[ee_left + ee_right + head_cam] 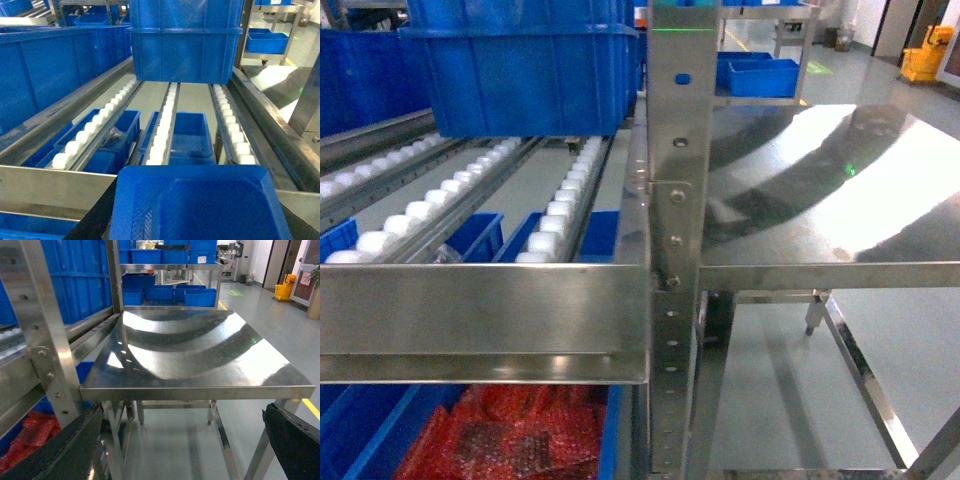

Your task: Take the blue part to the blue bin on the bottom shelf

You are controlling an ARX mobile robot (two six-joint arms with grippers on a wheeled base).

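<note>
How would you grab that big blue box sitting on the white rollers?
Probably grab the big blue box by the thick ledge across its near wall, coming straight in from the front along the white rollers. The ledge sticks out for fingers to hook; the walls look too wide to pinch.

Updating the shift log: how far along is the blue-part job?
Picking looks done: the blue part shows in the left wrist view. In hand: the right gripper is open and empty, facing the steel table; a blue tray-like shape fills the left wrist view's bottom edge, and the left gripper seems to grip it. Left: binning the part.
</note>
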